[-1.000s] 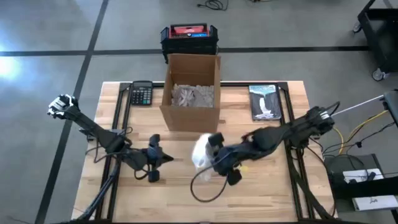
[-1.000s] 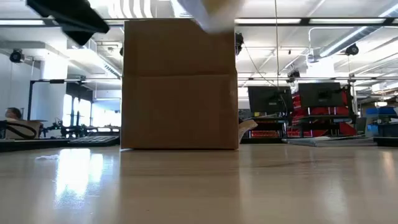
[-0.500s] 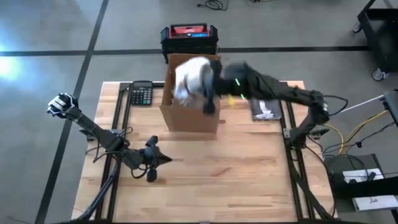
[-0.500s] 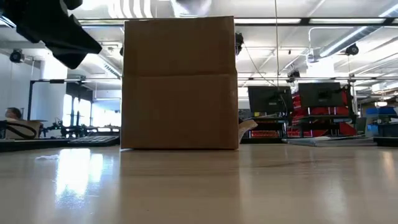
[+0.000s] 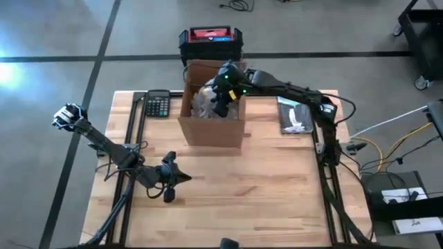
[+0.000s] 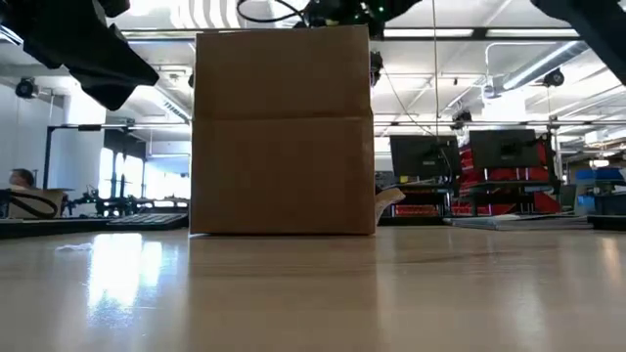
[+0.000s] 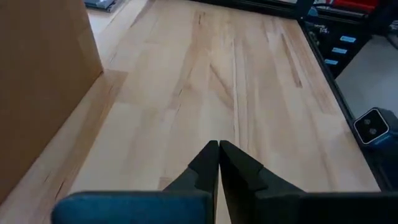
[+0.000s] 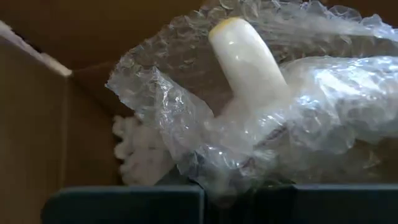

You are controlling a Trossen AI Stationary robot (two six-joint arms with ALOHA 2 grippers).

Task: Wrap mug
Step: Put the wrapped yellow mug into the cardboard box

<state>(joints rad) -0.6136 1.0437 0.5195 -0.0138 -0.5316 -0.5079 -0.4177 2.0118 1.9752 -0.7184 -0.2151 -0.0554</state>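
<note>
From above, the wooden table (image 5: pixel 277 200) fills the lower middle of the picture. An open cardboard box (image 5: pixel 211 133) stands near its upper edge, a little left of centre. The right arm reaches from the right side up and across, and its right gripper (image 5: pixel 223 104) is low inside the open top of the box. Pale wrapping shows in the box just left of the gripper, so the mug in bubble wrap (image 5: pixel 205 102) is there, touching the claw. A calculator (image 5: pixel 158 104) lies left of the box and a book (image 5: pixel 295 114) lies right of it. A black and red case (image 5: pixel 210 40) stands on the floor above the table. The left gripper (image 5: pixel 176 181) waits in the lower left part, over bare wood.

In the low view the box (image 6: pixel 284 132) stands in the centre, and dark parts of the arms show at the top edge. The mug is hidden behind the box wall.

In the left wrist view the left gripper (image 7: pixel 219 149) has its two fingers pressed together, holding nothing, above the table (image 7: pixel 261 93).

In the right wrist view the mug in bubble wrap (image 8: pixel 261 106) fills the centre and right, with its white handle pointing to the upper middle. The wrap goes down to the gripper body at the bottom edge. I cannot tell how the right fingers stand. Brown box walls are around it, and white packing material (image 8: pixel 140 152) lies at the lower left.
</note>
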